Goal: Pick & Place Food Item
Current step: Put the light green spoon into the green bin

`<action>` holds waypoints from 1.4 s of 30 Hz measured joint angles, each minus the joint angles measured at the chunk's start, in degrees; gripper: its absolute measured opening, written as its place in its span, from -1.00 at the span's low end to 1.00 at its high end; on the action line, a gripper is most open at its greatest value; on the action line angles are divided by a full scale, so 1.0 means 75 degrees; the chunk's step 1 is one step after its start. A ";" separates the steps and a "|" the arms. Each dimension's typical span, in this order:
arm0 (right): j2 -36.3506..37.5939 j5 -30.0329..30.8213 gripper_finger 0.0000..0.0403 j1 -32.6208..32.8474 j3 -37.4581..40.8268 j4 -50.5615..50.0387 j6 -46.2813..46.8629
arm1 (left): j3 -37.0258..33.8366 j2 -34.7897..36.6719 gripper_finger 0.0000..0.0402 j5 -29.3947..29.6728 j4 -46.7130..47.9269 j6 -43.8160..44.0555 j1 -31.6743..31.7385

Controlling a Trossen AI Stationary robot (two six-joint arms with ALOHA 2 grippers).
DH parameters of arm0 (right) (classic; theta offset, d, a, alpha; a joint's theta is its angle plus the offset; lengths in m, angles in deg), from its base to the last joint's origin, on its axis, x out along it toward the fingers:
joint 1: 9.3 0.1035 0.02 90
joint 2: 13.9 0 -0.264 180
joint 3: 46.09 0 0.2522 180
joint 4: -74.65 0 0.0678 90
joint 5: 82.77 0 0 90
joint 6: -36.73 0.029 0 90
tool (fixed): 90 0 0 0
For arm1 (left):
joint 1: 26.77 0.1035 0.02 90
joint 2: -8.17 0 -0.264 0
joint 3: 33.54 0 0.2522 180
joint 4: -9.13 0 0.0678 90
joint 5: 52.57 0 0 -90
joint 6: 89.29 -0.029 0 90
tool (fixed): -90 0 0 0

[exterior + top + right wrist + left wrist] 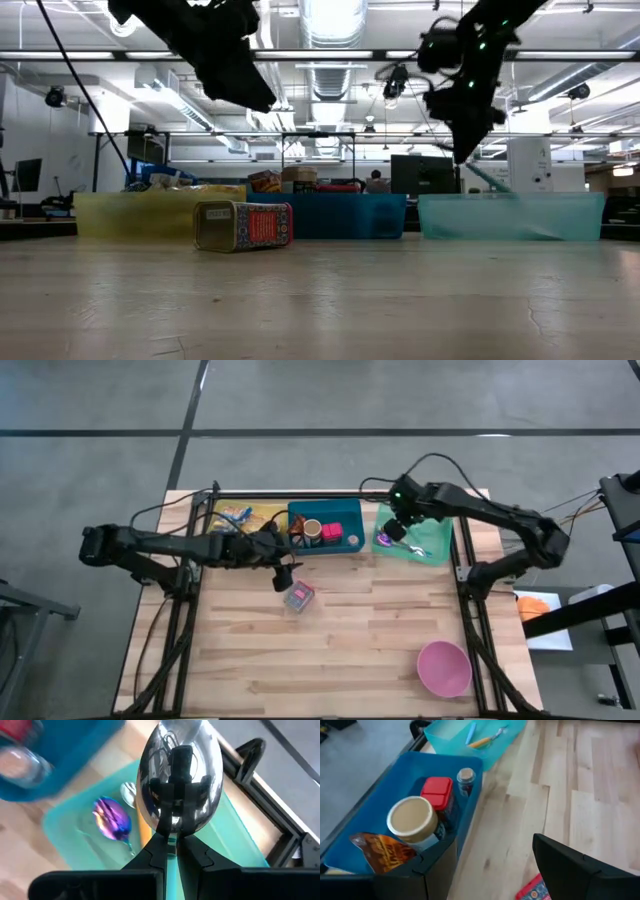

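Your left gripper (283, 574) hangs open just far-left of the red patterned food tin (299, 596).
The tin lies on its side; your right gripper (396, 526), at the teal tray (437, 550), clamps a shiny metal spoon (179, 775).

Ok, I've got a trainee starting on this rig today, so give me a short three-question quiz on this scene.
1. True or false: the can lies on its side on the bare table.
2. What is the right gripper shut on? A) a spoon B) a jar C) nothing
3. Fill in: the pink bowl sits near the table's front ____ corner, by the robot's own sides.

Key: 1 true; 2 A, held over the teal tray; 3 right.
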 joint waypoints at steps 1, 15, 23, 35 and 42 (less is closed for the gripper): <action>-0.0216 0.0003 -0.92 -0.0003 -0.0090 -0.0076 -0.0133 | 0.0044 0.0004 0.32 -0.0001 0.0004 -0.0059 0.0034; -0.2692 -0.0426 -0.92 -0.0008 -0.1004 -0.1389 -0.1688 | 0.0209 0.0015 0.32 -0.0129 0.0135 -0.0490 0.0438; -0.2838 -0.0806 -0.92 -0.0012 -0.0600 -0.0950 -0.1837 | 0.0209 0.0015 0.32 -0.0120 0.0148 -0.0606 0.0650; -0.3026 -0.1145 -0.92 -0.0020 -0.0036 -0.0404 -0.2039 | 0.0206 0.0015 0.32 -0.0126 0.0327 -0.0613 0.0655; -0.3082 -0.1151 -0.91 -0.0026 -0.0092 -0.0406 -0.2026 | 0.0206 0.0015 0.32 -0.0126 0.0325 -0.0602 0.0655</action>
